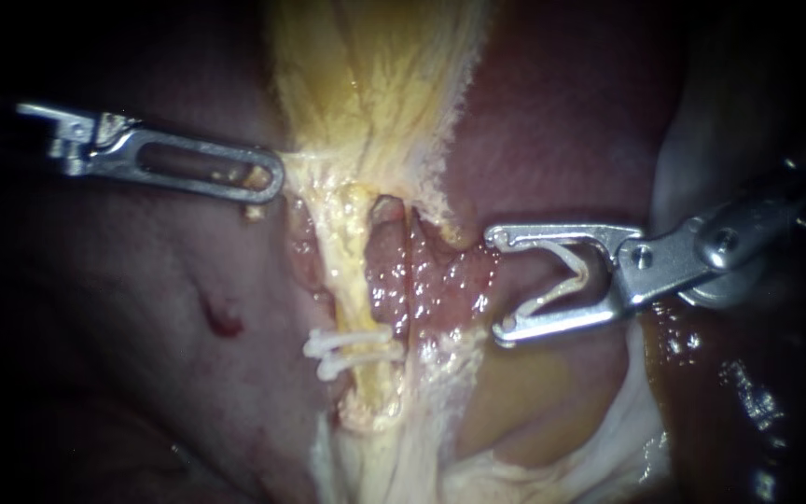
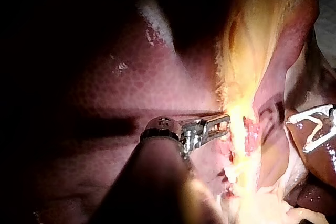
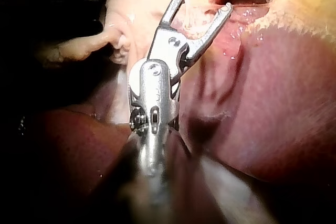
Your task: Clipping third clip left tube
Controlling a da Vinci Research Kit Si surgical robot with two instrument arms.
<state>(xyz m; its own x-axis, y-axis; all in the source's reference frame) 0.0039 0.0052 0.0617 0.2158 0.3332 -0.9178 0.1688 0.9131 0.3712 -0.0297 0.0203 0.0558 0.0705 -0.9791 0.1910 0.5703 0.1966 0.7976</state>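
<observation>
Pinching yellow tissue (image 1: 314, 166) with the left instrument (image 1: 272, 179), tensioning the left tube (image 1: 354, 275) above its two clips (image 1: 352, 350). Carrying a white clip (image 1: 571, 271) in the wide jaws of the right instrument (image 1: 496, 285), short of the tube. Worth straddling the tube fully before squeezing.

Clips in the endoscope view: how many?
3. An upper clip and a lower clip cross the left tube; an open clip is held in the right instrument's jaws. Tissue may hide others.
</observation>
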